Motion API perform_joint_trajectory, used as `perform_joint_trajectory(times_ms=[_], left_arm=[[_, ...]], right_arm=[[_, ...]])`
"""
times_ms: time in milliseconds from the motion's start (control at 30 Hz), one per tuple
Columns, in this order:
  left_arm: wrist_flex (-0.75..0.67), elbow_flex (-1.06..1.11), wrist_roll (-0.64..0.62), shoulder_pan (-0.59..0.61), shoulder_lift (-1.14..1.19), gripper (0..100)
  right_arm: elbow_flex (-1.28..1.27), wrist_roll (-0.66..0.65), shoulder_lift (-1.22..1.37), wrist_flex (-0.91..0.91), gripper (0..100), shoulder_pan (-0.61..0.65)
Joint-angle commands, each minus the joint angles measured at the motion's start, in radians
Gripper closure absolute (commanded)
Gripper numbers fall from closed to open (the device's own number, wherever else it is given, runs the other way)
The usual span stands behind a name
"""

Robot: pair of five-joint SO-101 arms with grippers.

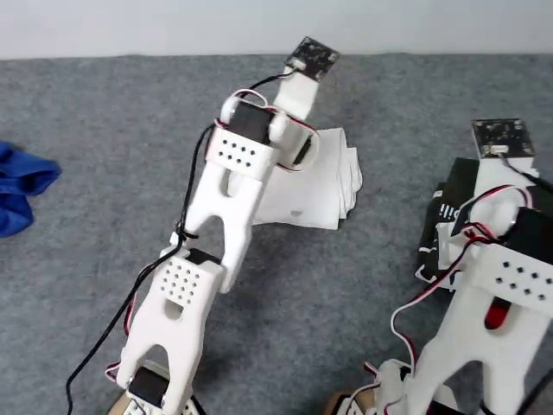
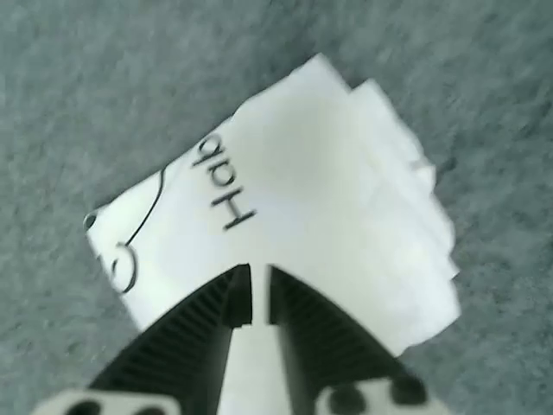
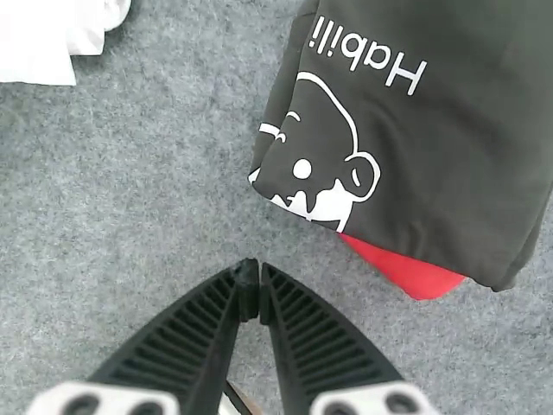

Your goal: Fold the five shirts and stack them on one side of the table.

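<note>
A folded white shirt (image 1: 324,186) with black print lies mid-table. My left gripper (image 2: 257,278) hangs right above that white shirt (image 2: 328,181), jaws shut and holding nothing. At the right, a folded black shirt (image 3: 423,130) with a white bear print lies on top of a red shirt (image 3: 399,266). My right gripper (image 3: 255,275) is shut and empty over bare carpet just beside that stack. The black shirt (image 1: 449,212) is partly hidden under the right arm (image 1: 497,277). A crumpled blue shirt (image 1: 22,186) lies at the table's far left edge.
The grey carpeted table top (image 1: 104,130) is open between the blue shirt and the white one. The left arm (image 1: 225,207) stretches diagonally over the table's middle. A corner of the white shirt (image 3: 52,35) lies near the black stack.
</note>
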State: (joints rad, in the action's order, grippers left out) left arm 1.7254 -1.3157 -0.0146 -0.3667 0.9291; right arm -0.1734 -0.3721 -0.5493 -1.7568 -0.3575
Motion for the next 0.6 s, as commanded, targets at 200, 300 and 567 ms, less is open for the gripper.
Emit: perform_joint_trajectory(times_ms=[200,300,567], left_arm=[[0.032,0.309,0.017,0.1,-0.167,100],[0.028,0.473,0.017,0.104,-0.253,100],[-0.114,0.803,0.017,0.166,-0.305,100]], right_arm=[[0.003,0.005,-0.03,-0.039,99.0,-0.008],[0.003,0.005,-0.03,-0.039,99.0,-0.01],[0.003,0.003,-0.03,-0.039,99.0,-0.01]])
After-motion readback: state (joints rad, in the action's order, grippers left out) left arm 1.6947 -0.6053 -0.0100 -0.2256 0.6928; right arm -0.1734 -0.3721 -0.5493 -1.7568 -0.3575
